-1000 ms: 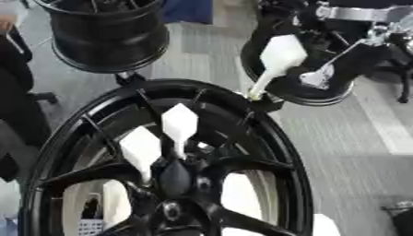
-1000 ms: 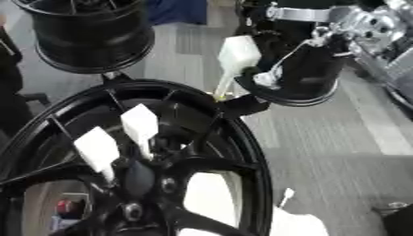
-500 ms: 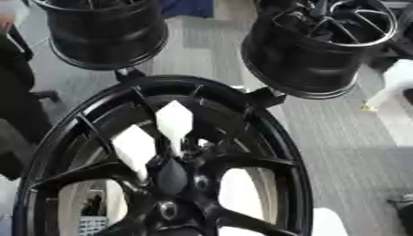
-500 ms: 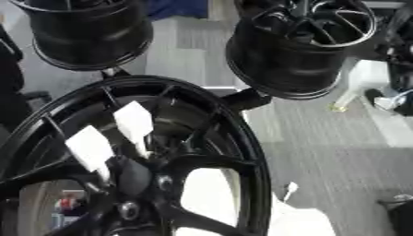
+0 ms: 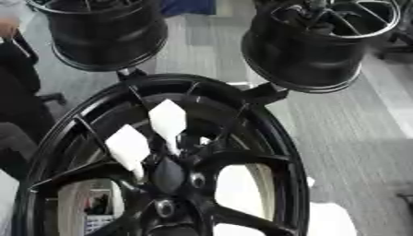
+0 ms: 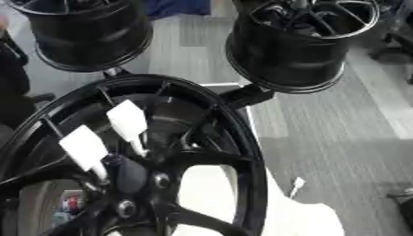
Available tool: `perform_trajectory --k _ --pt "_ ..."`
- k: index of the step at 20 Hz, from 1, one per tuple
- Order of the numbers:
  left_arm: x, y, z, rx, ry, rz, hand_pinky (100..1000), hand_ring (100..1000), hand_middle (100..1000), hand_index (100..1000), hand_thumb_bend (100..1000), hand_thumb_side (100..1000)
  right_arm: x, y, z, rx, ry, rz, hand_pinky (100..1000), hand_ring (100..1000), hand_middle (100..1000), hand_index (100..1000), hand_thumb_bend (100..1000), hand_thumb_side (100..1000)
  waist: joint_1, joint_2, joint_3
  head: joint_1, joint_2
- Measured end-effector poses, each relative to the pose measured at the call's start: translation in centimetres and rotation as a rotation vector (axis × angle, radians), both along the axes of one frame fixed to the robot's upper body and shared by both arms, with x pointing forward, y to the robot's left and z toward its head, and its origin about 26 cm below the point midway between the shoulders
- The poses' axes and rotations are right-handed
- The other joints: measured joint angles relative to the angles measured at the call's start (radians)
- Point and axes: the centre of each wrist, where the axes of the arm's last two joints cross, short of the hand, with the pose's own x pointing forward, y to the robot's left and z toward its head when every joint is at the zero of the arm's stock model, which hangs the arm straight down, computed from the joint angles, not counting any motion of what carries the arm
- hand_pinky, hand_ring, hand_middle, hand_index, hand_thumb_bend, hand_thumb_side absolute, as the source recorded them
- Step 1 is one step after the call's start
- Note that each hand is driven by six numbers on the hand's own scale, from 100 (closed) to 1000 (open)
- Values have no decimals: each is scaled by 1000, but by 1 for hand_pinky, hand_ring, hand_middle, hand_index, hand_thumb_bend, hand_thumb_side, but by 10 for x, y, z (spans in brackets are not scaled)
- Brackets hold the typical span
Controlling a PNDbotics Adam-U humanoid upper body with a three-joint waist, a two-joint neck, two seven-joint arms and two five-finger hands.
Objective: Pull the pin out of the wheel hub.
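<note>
The black wheel [image 5: 266, 152] fills the near part of both views, tilted toward the camera, its hub [image 5: 169, 177] low at the centre. Two white pins with thick block-like heads stand in the hub: the left pin [image 5: 129, 147] and the right pin [image 5: 168, 120], just beside each other and apart from the rim. Both look seated, so the pull seems not yet done on either. Neither hand shows in any view, so their state cannot be told. What is left, as I judge it: bring a hand in, close on one pin head, and draw it straight out. Two more wheels [image 5: 322, 41] sit far behind.
</note>
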Motion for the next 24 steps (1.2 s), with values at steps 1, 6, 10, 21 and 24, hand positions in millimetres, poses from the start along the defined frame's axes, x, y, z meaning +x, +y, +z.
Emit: perform_trajectory --k 1,6,10,21,24 --pt "0 0 0 0 0 1 821 769 679 813 100 662 -1 -4 -1 1 5 -12 886 885 835 837 100 100 2 0 -2 0 0" --pt "-1 1 -1 -1 0 5 821 769 679 813 100 661 -3 -10 -3 12 -8 -36 881 875 818 827 100 100 8 -2 -9 1 8" --pt "-1 1 -1 0 1 6 821 769 679 813 100 663 -4 -10 -3 15 -31 -49 877 868 806 823 100 100 8 -2 -11 1 8" --pt "-1 1 -1 2 2 7 822 769 680 813 100 663 -5 -10 -6 -7 -63 -141 915 939 891 835 271 328 1 -2 -12 0 8" --pt "-1 1 -1 2 3 7 822 769 680 813 100 662 -4 -9 -7 -18 -77 -187 914 934 886 827 271 329 1 -2 -12 0 8"
